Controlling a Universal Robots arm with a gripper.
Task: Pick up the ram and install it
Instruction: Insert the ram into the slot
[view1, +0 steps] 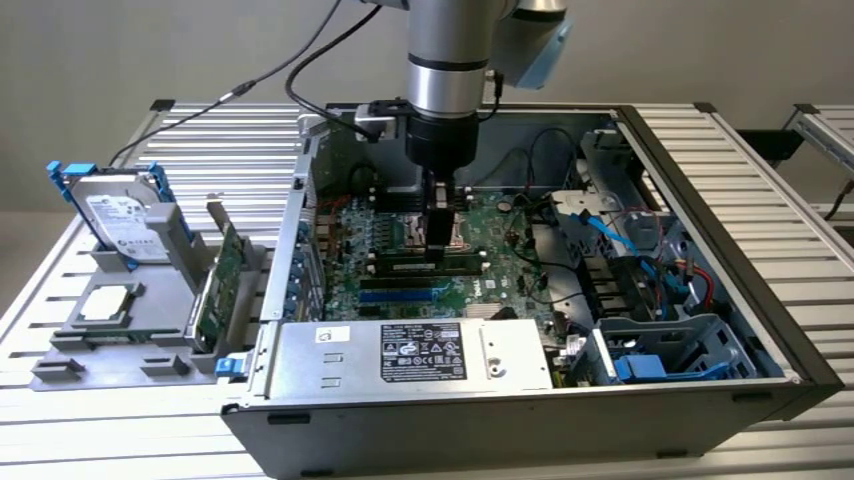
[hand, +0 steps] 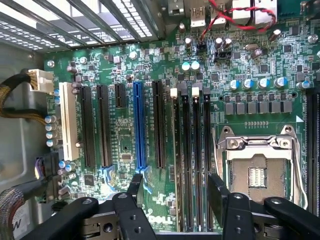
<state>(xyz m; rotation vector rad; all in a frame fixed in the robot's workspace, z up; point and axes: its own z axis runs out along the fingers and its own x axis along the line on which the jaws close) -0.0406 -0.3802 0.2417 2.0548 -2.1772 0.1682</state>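
Evidently the install step is near its end. The ram (view1: 427, 264) stands on edge among the black memory slots (hand: 205, 145) of the motherboard (view1: 505, 250), at the centre of the exterior view. Directly above it is the gripper (view1: 438, 243), fingers spread and holding nothing. I cannot tell whether the latches have closed; any further seating would call for a straight, even downward press.
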